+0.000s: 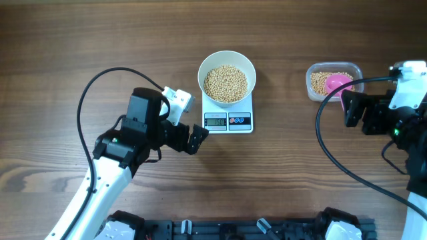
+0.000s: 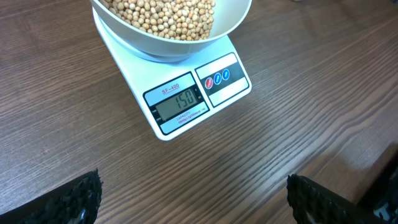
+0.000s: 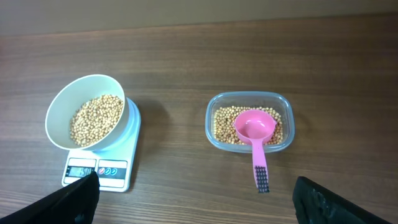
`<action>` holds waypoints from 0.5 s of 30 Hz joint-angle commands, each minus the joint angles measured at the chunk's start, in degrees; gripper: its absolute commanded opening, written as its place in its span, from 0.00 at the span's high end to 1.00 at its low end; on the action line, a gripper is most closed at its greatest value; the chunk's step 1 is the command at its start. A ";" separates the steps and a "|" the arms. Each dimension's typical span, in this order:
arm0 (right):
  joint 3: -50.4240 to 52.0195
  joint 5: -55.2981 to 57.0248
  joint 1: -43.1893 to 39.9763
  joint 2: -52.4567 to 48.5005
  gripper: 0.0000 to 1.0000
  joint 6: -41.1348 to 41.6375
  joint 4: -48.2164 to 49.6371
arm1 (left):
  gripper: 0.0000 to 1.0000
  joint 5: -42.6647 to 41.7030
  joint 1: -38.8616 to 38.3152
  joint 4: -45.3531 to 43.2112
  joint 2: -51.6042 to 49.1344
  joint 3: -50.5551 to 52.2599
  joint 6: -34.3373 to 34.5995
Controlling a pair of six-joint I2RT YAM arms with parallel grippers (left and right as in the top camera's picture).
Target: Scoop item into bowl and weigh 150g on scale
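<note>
1. You have the bowl (image 1: pixel 203 73) standing on the scale (image 1: pixel 228 121), mid-desk (image 1: pixel 67 40), with the beans (image 1: pixel 225 83) heaped inside.
2. Display reads 150, so judge the weighing done.
3. Scoop (image 1: pixel 338 83) lies in the tub (image 1: pixel 312 72) on more beans, its handle hanging over the rim. Nothing grips it.
4. Left end effector (image 1: pixel 198 139): released, empty, just off the scale's front left. Right end effector (image 1: pixel 351 109): released, empty, beside the tub.
5. Left to do: likely nothing.
6. Views: the left wrist shows legible digits; overhead they are small but legible too. Only the right wrist shows the scoop's ribbed handle end, and its finger partly covers the display.
</note>
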State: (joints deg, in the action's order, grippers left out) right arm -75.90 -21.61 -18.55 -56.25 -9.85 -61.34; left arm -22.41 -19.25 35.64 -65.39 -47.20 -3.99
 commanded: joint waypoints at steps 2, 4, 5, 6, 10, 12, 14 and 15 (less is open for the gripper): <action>-0.22 -0.28 0.09 -1.62 0.00 1.01 -0.07 | 0.00 -0.68 -0.24 -0.22 -0.31 0.17 -0.26; -0.22 -0.31 0.09 -2.73 0.00 1.01 -0.92 | 0.00 -0.68 -0.26 -0.22 -0.31 0.17 -0.26; -0.22 -0.31 0.09 -3.21 0.00 1.01 -1.36 | 0.00 -0.68 -0.26 -0.22 -0.31 0.17 -0.26; -0.22 -0.31 0.09 -3.96 0.00 1.01 -1.84 | 0.00 -0.68 -0.24 -0.22 -0.31 0.17 -0.26; -0.22 -0.31 0.09 -6.99 0.00 1.01 -1.97 | 0.00 -0.68 -0.26 -0.22 -0.31 0.17 -0.26; -0.22 -0.17 0.09 -8.85 0.00 0.83 -2.19 | 0.00 -0.68 -0.26 -0.22 -0.31 0.17 -0.26; -0.22 -0.37 0.09 -10.16 0.01 1.29 -2.60 | 0.00 -0.68 -0.26 -0.22 -0.31 0.17 -0.26; -0.22 -0.39 0.09 -10.80 0.00 1.84 -2.51 | 0.00 -0.68 -0.24 -0.22 -0.31 0.17 -0.26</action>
State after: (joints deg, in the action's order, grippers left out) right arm -75.90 -21.61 -18.55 -64.82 -9.21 -63.53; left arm -22.41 -19.25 35.64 -65.39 -47.20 -3.99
